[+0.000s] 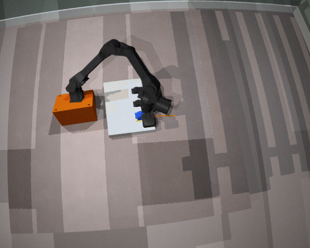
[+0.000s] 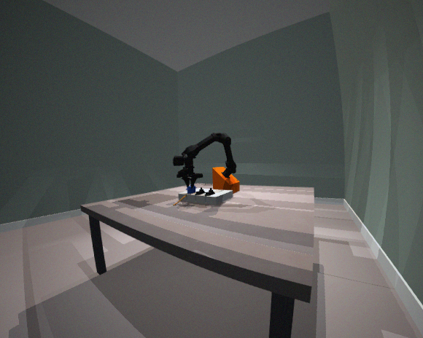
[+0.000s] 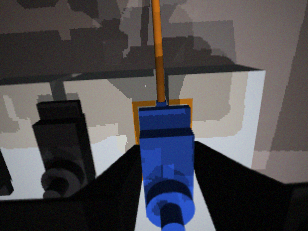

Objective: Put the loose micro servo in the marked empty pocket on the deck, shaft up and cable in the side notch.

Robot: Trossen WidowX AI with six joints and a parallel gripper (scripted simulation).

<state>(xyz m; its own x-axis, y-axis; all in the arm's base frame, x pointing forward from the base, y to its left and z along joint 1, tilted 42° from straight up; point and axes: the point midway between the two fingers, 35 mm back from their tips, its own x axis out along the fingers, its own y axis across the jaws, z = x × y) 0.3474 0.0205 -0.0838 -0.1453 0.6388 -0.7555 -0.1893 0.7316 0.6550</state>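
My gripper [image 1: 146,118] [image 2: 190,182] [image 3: 166,149] is shut on the blue micro servo [image 1: 138,115] [image 2: 191,189] [image 3: 166,154]. It holds the servo upright, with the output shaft toward the wrist camera, right over the yellow-marked pocket [image 3: 135,119] [image 1: 137,121] near the corner of the white deck [image 1: 121,117] [image 2: 219,197] [image 3: 235,124]. The servo's body covers most of the pocket, and I cannot tell how deep it sits. Its orange cable [image 1: 164,115] [image 2: 179,200] [image 3: 159,59] runs straight out past the deck's edge.
Black servos [image 3: 62,139] [image 2: 200,191] [image 2: 211,191] sit in the deck beside the marked pocket. The arm stands on an orange box [image 1: 75,108] [image 2: 223,180] next to the deck. The deck lies on a table.
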